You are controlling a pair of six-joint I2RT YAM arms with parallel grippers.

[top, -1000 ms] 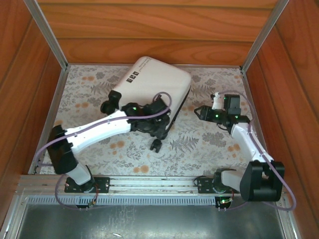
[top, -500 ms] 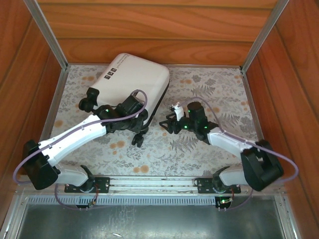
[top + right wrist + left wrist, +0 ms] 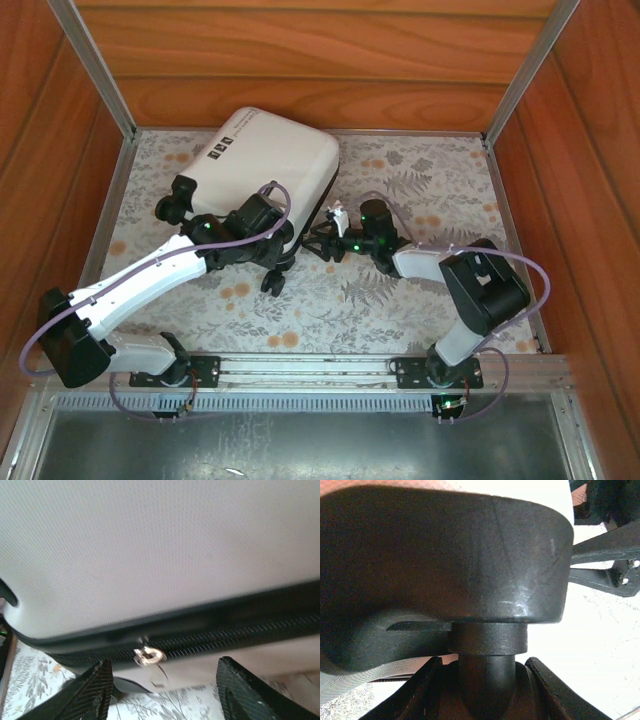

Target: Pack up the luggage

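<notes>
Well, luggage (image 3: 265,160): closed, lying flat and angled on the floral table (image 3: 420,290), far left of centre.
Left gripper (image 3: 273,262): at the luggage's near edge, clamped narrowly on the stem of a black wheel (image 3: 445,555).
Right gripper (image 3: 321,245): jaws apart, holding nothing, just beside the luggage's right side.
Zip pull (image 3: 148,656): metal, on the black zip, facing the gap between the right fingers (image 3: 95,690).

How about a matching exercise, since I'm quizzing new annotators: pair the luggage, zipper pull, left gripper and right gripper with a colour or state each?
Things:
1. luggage
2. zipper pull
3. left gripper
4. right gripper

Colour or state:
A. silver
B. open, facing the zipper
C. white shell
D. shut on a black wheel

Pairs: 1-C, 2-A, 3-D, 4-B.
</notes>
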